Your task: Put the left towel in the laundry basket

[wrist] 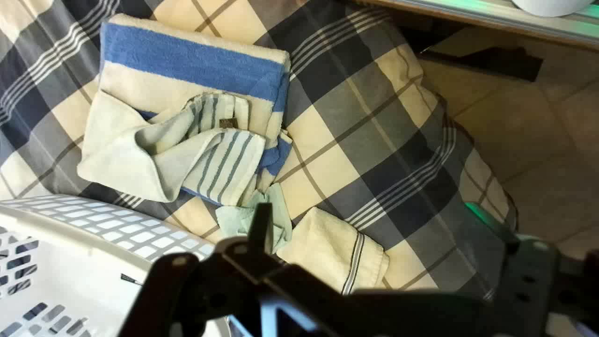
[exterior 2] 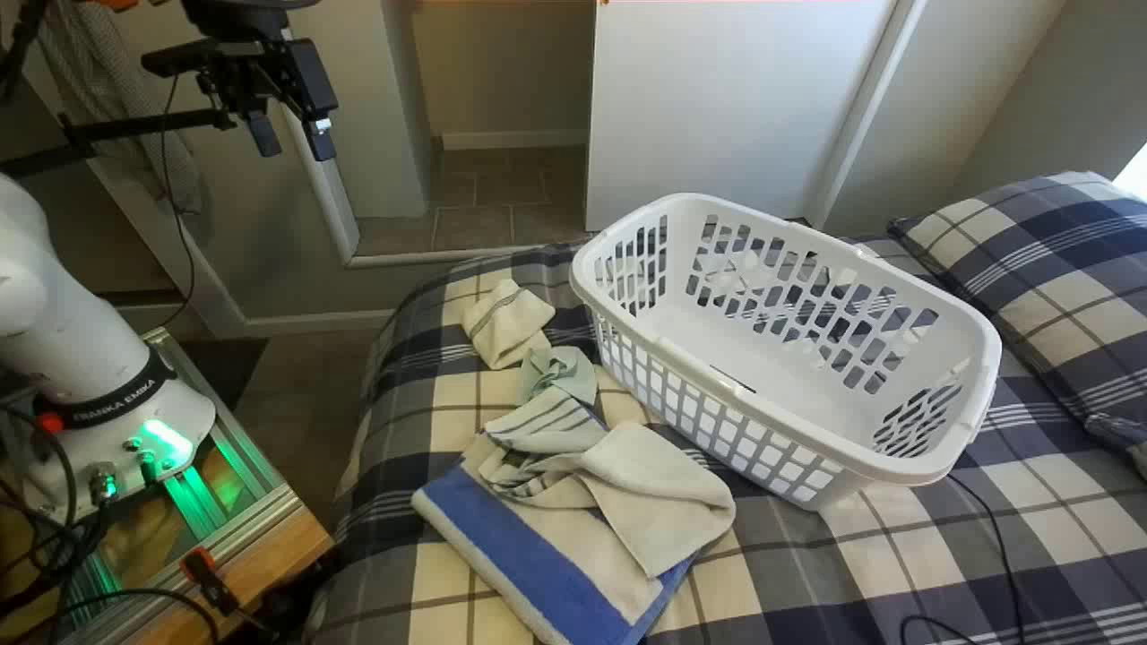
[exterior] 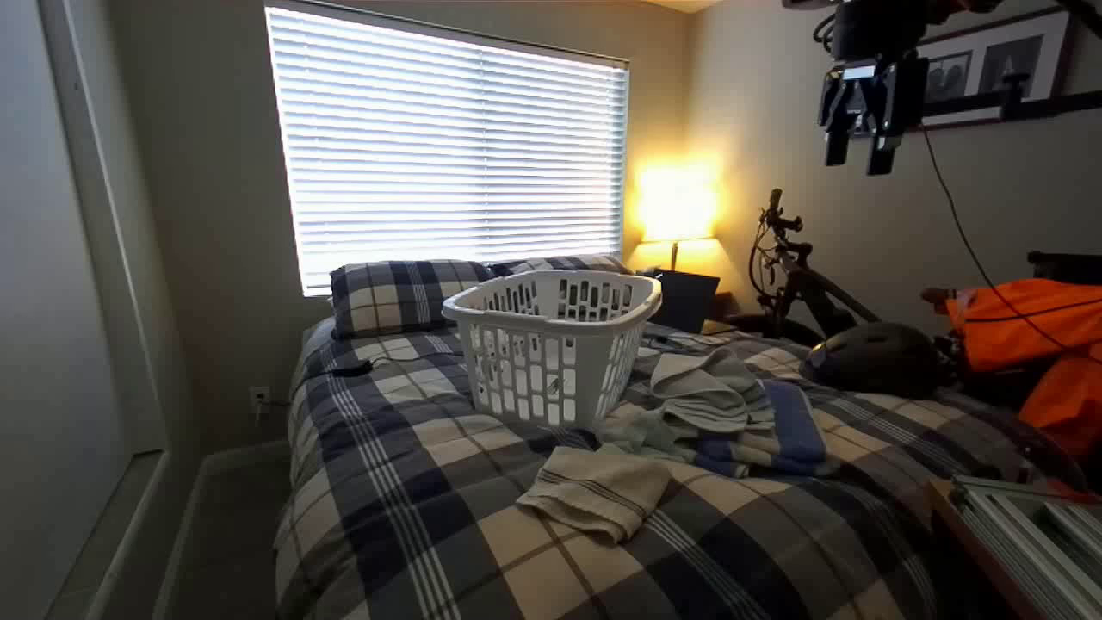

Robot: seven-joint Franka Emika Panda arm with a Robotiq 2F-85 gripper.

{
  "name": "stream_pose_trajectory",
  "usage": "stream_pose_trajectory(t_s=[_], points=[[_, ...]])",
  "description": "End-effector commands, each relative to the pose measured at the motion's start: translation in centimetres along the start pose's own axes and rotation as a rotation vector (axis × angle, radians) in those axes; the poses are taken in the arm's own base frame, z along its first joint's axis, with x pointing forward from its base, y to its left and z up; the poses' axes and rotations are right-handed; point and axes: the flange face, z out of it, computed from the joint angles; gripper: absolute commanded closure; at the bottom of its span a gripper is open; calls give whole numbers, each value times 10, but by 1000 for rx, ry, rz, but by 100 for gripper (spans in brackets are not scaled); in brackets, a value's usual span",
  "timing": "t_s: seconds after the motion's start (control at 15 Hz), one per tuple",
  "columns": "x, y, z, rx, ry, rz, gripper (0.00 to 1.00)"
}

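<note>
Lettering: FRANKA EMIKA, in pale capitals on the black band (exterior 2: 121, 400) round the base of the white robot arm (exterior 2: 67, 331), legible in an exterior view. Label (wrist: 228, 123), small and brown, on the pale striped towel (wrist: 121, 159); seen in the wrist view, its print too small to read. Gripper (exterior: 858, 155), black, two-fingered, raised well clear of the plaid bed (exterior: 405, 534); fingers (wrist: 262, 229) set wide apart in the wrist view, with a plain gap between the tips in both exterior views; released, only air between them. Blue-and-cream towel (wrist: 187, 56), folded, flat on the bed, with the pale striped towel crumpled on top. Pale green cloth (wrist: 234, 220), bunched, between that pile and the cream towel (wrist: 323, 245), which is folded and carries dark stripes. Laundry basket (exterior: 588, 357), white, slotted, upright on the bed, just beside the towels. Task's towel: cannot tell which piece counts as the left one, the order differing by view; every towel lies on the bed, outside the basket. Bedside lamp (exterior: 677, 207), lit, near the window blinds (exterior: 448, 138). Helmet (exterior: 874, 357), dark, near the bicycle (exterior: 807, 282). Pillow (exterior: 405, 297), plaid, behind the basket in an exterior view.
</note>
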Motion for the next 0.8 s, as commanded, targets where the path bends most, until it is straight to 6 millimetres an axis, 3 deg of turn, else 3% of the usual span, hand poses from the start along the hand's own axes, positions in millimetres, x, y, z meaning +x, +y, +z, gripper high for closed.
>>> stream_pose_trajectory(t_s=[0.0,0.73], points=[[0,0,-1,1,-1,0,0],[4,1,2,-3,-4,23,0]])
